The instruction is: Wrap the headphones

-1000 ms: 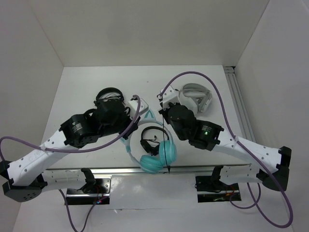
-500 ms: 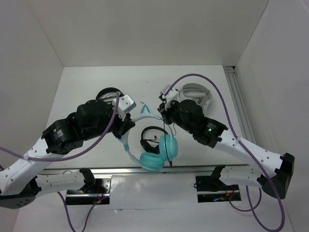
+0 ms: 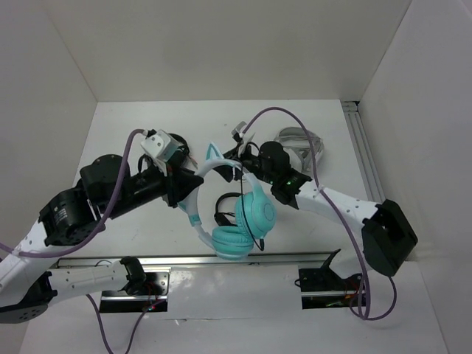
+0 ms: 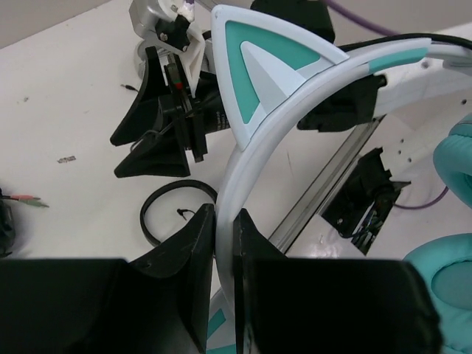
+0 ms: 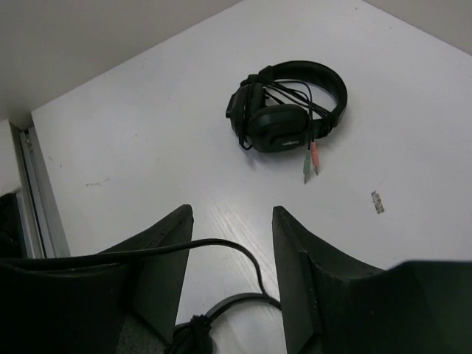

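White table (image 3: 125, 129), white walls (image 3: 221, 44) (teal headphones (image 3: 257, 212))

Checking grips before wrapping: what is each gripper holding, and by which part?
The left gripper clamps the headphones by their headband; the right gripper stands open, holding nothing.

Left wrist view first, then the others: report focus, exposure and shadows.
Left wrist view: pale cat-eared headband crisp, left end effector's fingers nearly black. Right wrist view: small black headphones sharp, right end effector's fingers dark and soft. Top external view: even light, faint shadows on the white table.
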You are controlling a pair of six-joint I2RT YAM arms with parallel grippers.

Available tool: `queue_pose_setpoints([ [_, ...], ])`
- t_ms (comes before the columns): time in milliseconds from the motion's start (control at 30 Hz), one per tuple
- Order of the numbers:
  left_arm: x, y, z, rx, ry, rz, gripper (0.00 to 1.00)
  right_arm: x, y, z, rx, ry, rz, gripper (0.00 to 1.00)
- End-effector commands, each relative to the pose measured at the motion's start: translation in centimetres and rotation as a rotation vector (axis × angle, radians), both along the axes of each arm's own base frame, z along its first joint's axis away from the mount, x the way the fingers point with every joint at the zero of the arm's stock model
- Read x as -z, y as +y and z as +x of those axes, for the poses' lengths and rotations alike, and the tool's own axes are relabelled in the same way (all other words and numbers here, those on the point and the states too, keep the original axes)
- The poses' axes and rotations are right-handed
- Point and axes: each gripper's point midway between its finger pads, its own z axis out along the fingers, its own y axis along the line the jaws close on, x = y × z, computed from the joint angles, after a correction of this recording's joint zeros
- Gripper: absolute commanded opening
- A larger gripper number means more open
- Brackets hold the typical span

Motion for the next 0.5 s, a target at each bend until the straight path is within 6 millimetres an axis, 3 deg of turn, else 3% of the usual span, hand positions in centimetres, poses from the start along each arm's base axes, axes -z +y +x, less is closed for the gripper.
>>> queue_pose_setpoints([
  [0, -7.9, 1.3, -0.1, -0.072, -0.061, -0.282, 0.00, -4.2, 1.1, 1.3, -0.029, -0.083, 0.188, 0.55],
  [100, -9.0, 2.1, 0.7, -0.152, -0.032, -0.341, 0.00, -3.2, 2.0, 3.0, -0.039, -0.050, 0.204, 0.56],
  [233, -9.9, 4.4, 2.4, -0.333, 0.002, -0.430, 0.00, -0.6, 3.7, 3.8, -0.074, 0.004, 0.204, 0.56],
  [367, -10.7, 7.9, 3.8, -0.534, 0.016, -0.538, 0.00, 2.9, 5.1, 4.5, -0.097, 0.071, 0.202, 0.53],
  [400, -10.7, 8.5, 4.1, -0.573, 0.017, -0.551, 0.00, 3.5, 5.3, 4.7, -0.096, 0.088, 0.207, 0.49],
  [433, -10.7, 9.0, 4.4, -0.615, 0.027, -0.576, 0.00, 4.1, 5.5, 4.6, -0.106, 0.093, 0.204, 0.22],
  [467, -10.5, 10.5, 5.0, -0.707, 0.026, -0.594, 0.00, 5.2, 5.7, 4.6, -0.113, 0.127, 0.197, 0.13],
])
